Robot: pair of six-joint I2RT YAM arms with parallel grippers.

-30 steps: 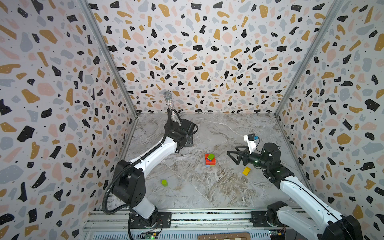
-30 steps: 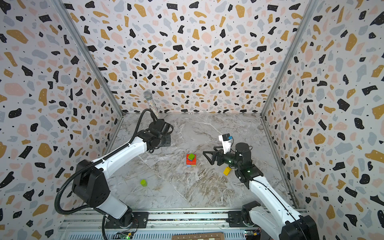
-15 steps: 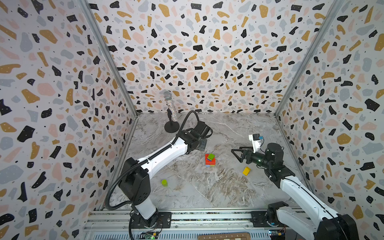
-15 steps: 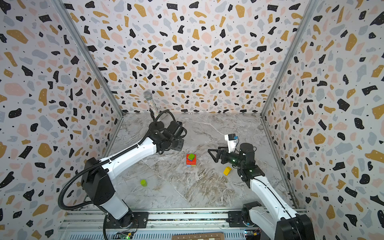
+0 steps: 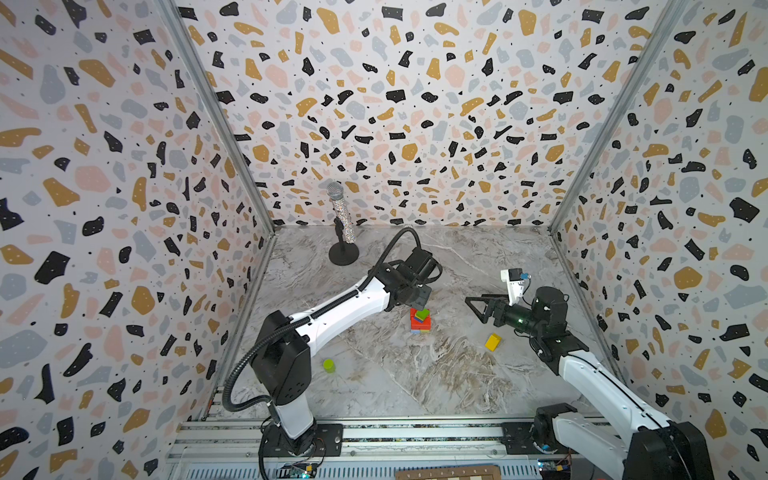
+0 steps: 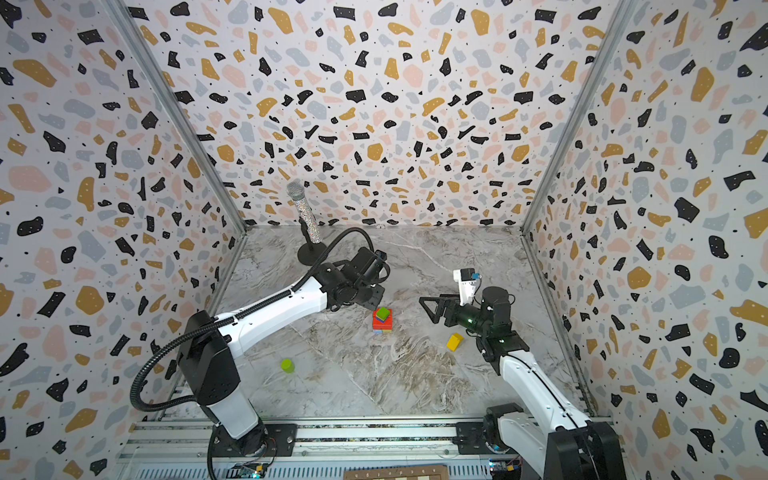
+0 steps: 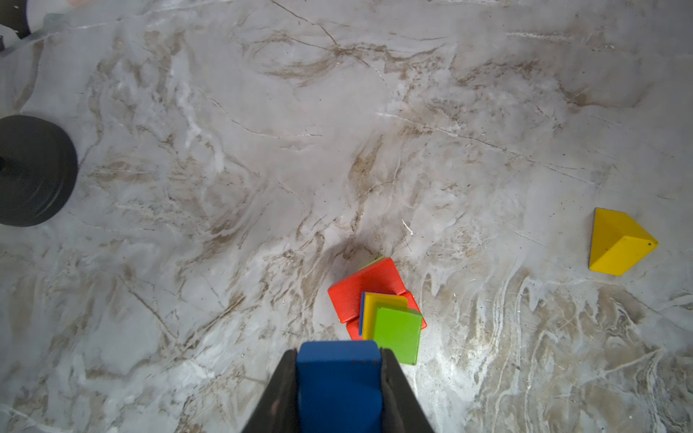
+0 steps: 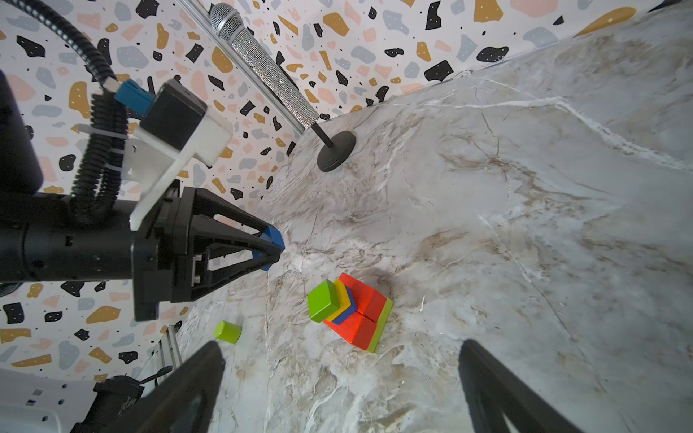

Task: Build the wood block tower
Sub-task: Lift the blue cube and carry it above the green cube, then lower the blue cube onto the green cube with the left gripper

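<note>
Both top views look steeply down from afar. Wrist views sit close behind the left hand [image 7: 339, 352], facing down, and right hand [image 8: 341, 352], facing sideways; all share the tower [image 8: 352, 311].

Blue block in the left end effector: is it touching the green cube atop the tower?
Apart. The right wrist view shows bare marble floor between the blue block, clamped in the left end effector, and the green cube.
</note>
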